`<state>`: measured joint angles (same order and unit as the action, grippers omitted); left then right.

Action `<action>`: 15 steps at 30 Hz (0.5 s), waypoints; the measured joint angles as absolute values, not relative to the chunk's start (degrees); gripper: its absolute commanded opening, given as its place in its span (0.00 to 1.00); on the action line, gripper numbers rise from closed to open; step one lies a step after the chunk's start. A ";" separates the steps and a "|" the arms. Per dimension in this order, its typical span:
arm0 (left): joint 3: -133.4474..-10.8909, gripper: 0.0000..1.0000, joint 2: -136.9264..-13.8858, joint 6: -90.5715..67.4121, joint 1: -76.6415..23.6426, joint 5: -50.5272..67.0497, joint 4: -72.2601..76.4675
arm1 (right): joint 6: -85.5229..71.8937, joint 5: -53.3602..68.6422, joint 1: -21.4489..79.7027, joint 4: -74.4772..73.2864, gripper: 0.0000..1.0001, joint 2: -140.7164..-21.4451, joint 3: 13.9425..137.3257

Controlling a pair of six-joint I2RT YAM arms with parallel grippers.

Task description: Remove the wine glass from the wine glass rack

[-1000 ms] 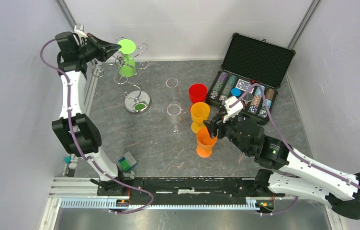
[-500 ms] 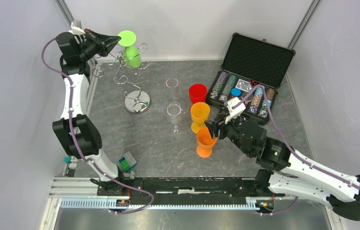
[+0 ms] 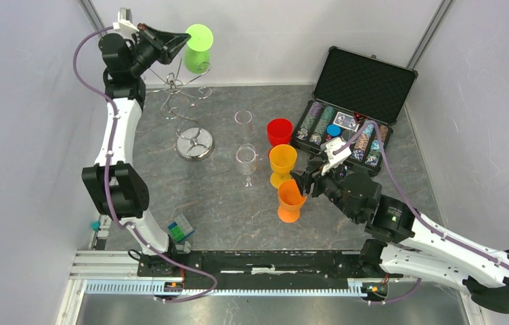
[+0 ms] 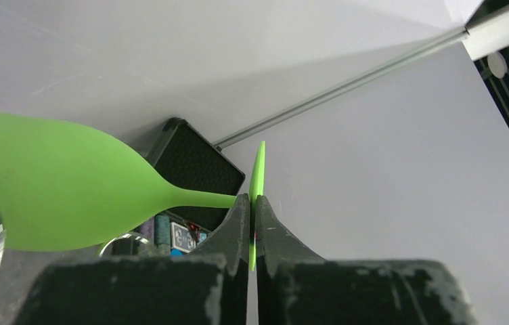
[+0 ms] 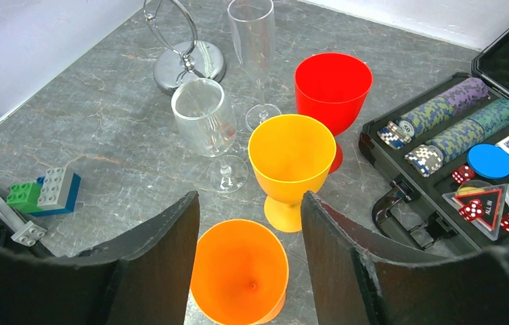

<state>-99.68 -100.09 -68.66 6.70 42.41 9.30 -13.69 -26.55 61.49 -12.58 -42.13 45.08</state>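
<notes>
A green wine glass (image 3: 197,59) hangs in the air upside down, up near the back wall and above the wine glass rack (image 3: 183,91). It touches none of the rack's scroll arms. My left gripper (image 3: 183,40) is shut on the glass's thin round foot (image 4: 259,169), with the stem and bowl (image 4: 55,183) hanging down below the fingers. The rack's mirrored base (image 3: 195,146) stands on the table. My right gripper (image 3: 299,184) is open, one finger on each side of an orange goblet (image 5: 241,271), just above its rim.
A yellow goblet (image 5: 292,156) and a red goblet (image 5: 333,84) stand in a row behind the orange one. A clear wine glass (image 5: 204,115) and a flute (image 5: 252,34) stand to their left. An open poker chip case (image 3: 357,101) sits back right. A toy brick block (image 3: 181,229) lies front left.
My left arm has lifted the green glass up and to the right, off the rack's arms and clear of them. The right gripper has barely shifted over the orange goblet.
</notes>
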 measured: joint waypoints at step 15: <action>-102.54 0.02 -101.60 -68.95 -2.94 40.62 15.31 | -14.06 -25.65 61.49 -10.83 0.87 -41.19 43.94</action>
<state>-102.54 -101.60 -68.95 -2.94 40.62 15.31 -14.06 -25.65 61.49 -10.83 -41.19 43.94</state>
